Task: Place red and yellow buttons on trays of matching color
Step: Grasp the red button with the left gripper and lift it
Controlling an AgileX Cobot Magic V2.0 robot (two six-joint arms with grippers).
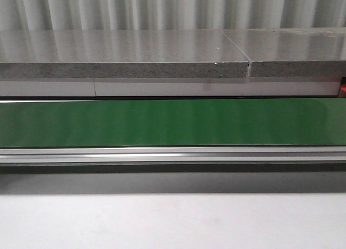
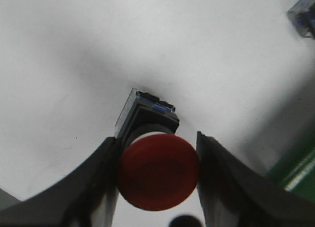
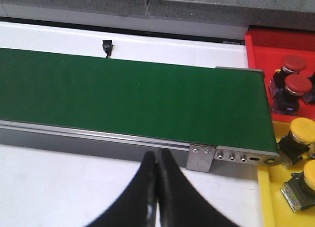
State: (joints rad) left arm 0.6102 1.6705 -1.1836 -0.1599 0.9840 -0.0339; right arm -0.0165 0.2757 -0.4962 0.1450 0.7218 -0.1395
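The red mushroom-head push button (image 2: pixel 158 171) with its black and clear housing sits between the left gripper (image 2: pixel 157 180) fingers, clamped at the cap above the white tabletop (image 2: pixel 98 64), judged ready for carrying. The right gripper (image 3: pixel 156 187) fingers are pressed together, empty, near the green conveyor belt (image 3: pixel 123 99). Beyond the belt end, the red tray (image 3: pixel 261 54) holds two red buttons; the yellow tray (image 3: pixel 266 197) holds yellow buttons. The belt lies between.

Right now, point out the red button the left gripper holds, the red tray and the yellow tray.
red button (image 2: pixel 158 172), left wrist view, centre of its red cap.
red tray (image 3: pixel 266 52), right wrist view, bare floor near its left wall.
yellow tray (image 3: pixel 265 200), right wrist view, its left rim.
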